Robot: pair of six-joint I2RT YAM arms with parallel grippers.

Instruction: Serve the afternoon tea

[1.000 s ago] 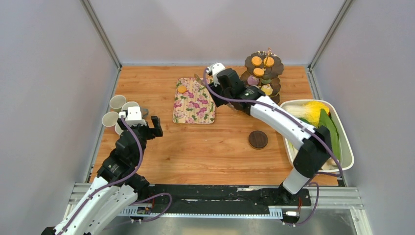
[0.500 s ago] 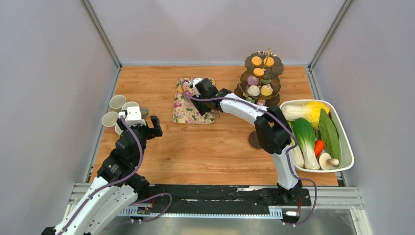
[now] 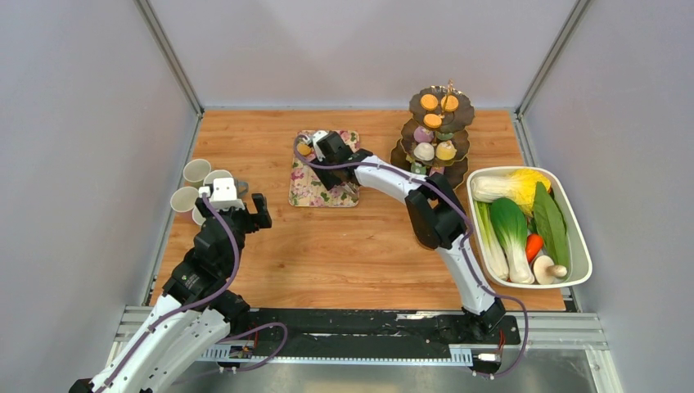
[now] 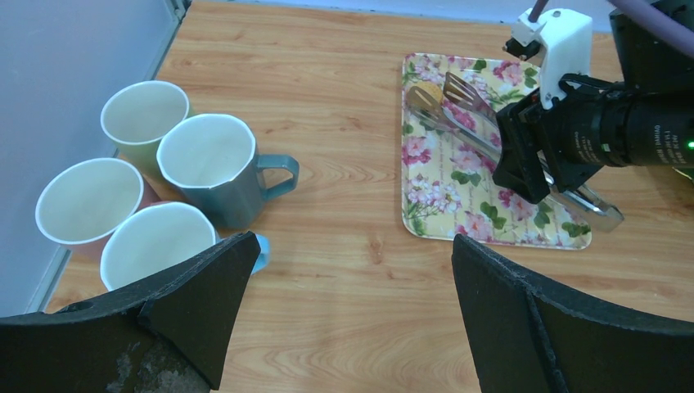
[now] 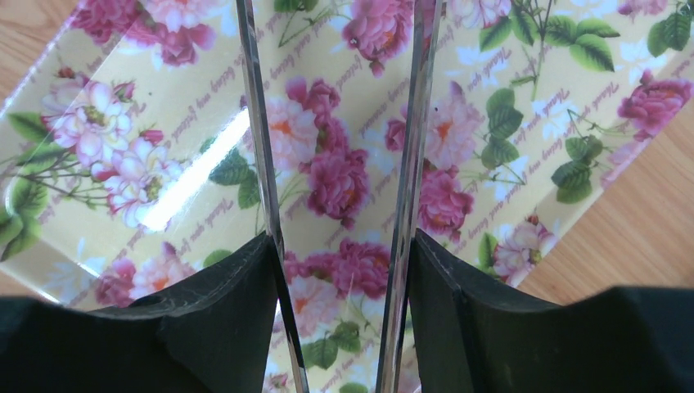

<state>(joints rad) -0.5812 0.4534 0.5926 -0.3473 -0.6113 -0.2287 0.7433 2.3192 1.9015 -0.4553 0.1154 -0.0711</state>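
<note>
Right hand (image 4: pixel 524 160) pinches metal tongs (image 4: pixel 479 127), tips at the orange cake (image 4: pixel 427 88) on the flowered tray (image 4: pixel 434 205), presumably to carry it to the tiered stand (image 3: pixel 438 135). Left hand (image 4: pixel 352 246) is spread, parked beside the mugs (image 4: pixel 205 164) on the counter (image 4: pixel 352 344). Wrist view crops the tips, so contact with the cake is unclear.
</note>
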